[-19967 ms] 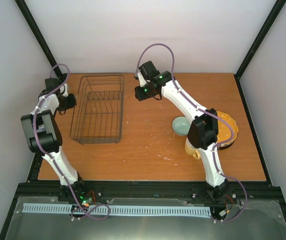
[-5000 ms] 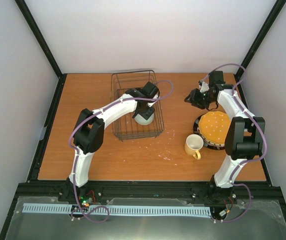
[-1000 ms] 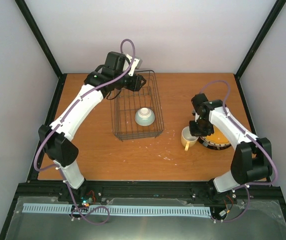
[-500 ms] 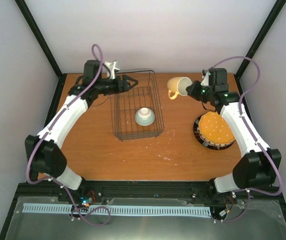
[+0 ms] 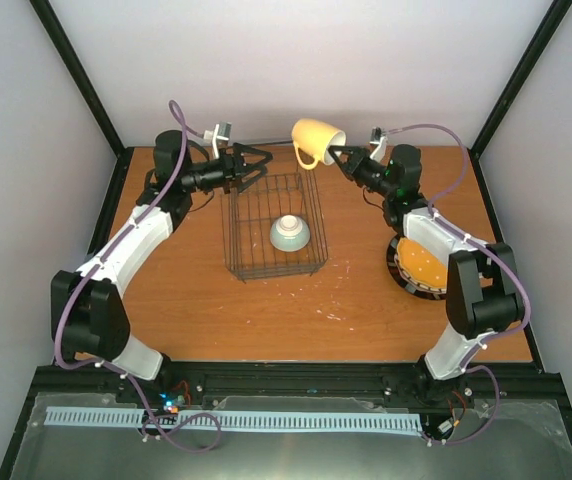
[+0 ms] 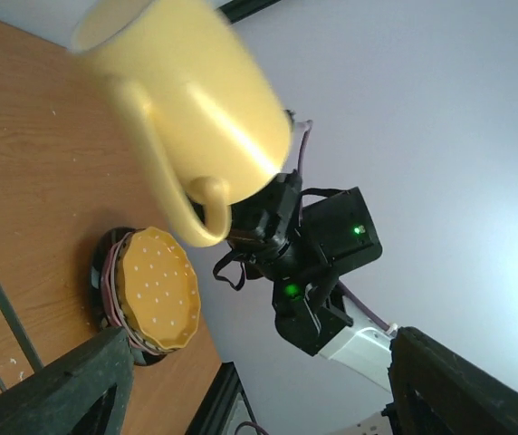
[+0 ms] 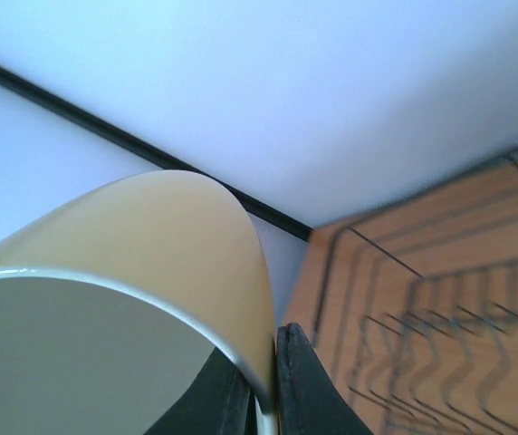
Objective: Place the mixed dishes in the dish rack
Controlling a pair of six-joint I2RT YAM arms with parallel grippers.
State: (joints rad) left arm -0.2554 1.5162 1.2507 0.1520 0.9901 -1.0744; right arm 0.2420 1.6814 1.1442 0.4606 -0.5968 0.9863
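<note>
Yellow glossy mug [image 5: 316,136], tipped sideways, rim pinched between right fingers [image 7: 297,385]

Nothing readable anywhere in these shots. No labels, brand names, numbers or signs on any of it.

Top view: even diffuse light, faint soft shadows on table [image 5: 296,310], focus sharp. Left wrist view: pale wall [image 6: 440,109] glows bright at right; mug [image 6: 187,100] smeared by motion blur. Right wrist view: mug rim close to lens, soft; dish rack [image 7: 440,317] wires blurred.
</note>
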